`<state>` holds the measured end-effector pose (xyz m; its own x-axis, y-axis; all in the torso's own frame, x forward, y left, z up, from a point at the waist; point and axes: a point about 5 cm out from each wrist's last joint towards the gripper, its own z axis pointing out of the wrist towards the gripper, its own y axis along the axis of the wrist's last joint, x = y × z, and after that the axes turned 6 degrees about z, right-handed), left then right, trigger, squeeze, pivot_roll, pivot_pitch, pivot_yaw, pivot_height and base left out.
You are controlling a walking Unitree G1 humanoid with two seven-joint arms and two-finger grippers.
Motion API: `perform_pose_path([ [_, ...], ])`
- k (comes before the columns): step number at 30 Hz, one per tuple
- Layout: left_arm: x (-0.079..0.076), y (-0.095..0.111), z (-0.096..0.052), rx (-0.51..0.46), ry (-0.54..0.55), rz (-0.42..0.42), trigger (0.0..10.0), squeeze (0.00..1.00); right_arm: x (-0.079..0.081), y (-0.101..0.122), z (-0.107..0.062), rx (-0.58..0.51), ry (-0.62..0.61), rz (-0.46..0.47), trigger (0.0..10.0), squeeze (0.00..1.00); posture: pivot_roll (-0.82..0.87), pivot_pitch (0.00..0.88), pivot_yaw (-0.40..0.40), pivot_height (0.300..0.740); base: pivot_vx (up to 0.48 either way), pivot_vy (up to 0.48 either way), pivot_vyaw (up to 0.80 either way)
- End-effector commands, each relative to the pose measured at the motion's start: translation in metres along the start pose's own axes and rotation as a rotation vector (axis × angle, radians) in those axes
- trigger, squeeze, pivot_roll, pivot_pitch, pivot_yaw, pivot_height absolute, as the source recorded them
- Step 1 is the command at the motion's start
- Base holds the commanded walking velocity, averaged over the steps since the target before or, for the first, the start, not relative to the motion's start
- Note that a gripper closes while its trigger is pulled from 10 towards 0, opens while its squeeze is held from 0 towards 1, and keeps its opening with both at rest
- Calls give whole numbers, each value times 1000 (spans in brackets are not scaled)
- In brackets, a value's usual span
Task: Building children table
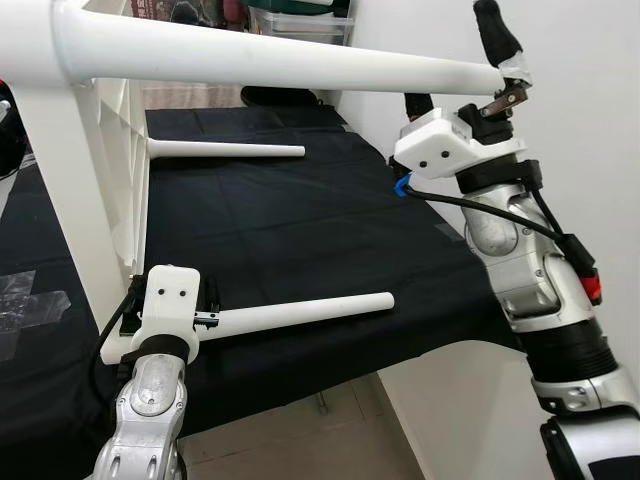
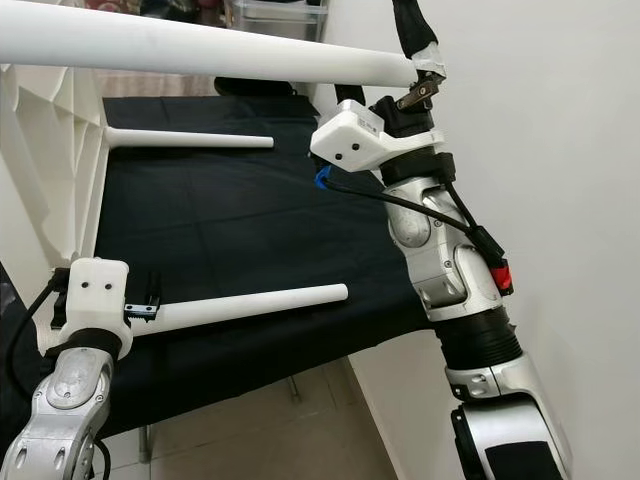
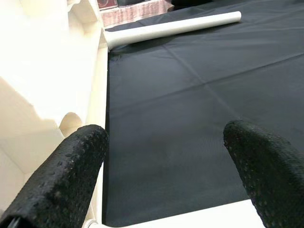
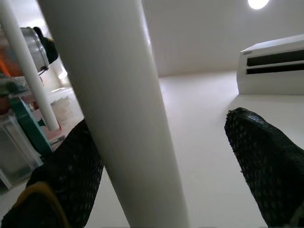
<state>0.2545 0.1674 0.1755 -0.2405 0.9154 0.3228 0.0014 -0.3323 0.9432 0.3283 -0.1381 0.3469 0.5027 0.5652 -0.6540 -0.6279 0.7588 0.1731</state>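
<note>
Table legs (image 1: 300, 312) over black cloth (image 1: 300, 220).

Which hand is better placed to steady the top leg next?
Right. The right hand is raised at the tip of the top leg, fingers open around it. The left hand is low, at the lower leg.

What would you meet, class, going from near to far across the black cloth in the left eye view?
Left gripper → near table leg lying on the black cloth → far table leg → clutter beyond the cloth's far edge.
</note>
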Motion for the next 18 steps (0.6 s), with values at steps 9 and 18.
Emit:
perform_pose_path([
  [9, 6, -3, 0, 13, 43, 20, 10000, 0, 14, -6, 1, 48, 67, -43, 0, 0, 108, 116, -156, 740, 0, 0, 0],
  [18, 15, -6, 1, 34, 111, 22, 10000, 0, 15, -9, 5, 59, 47, -28, 0, 0, 109, 118, -158, 740, 0, 0, 0],
])
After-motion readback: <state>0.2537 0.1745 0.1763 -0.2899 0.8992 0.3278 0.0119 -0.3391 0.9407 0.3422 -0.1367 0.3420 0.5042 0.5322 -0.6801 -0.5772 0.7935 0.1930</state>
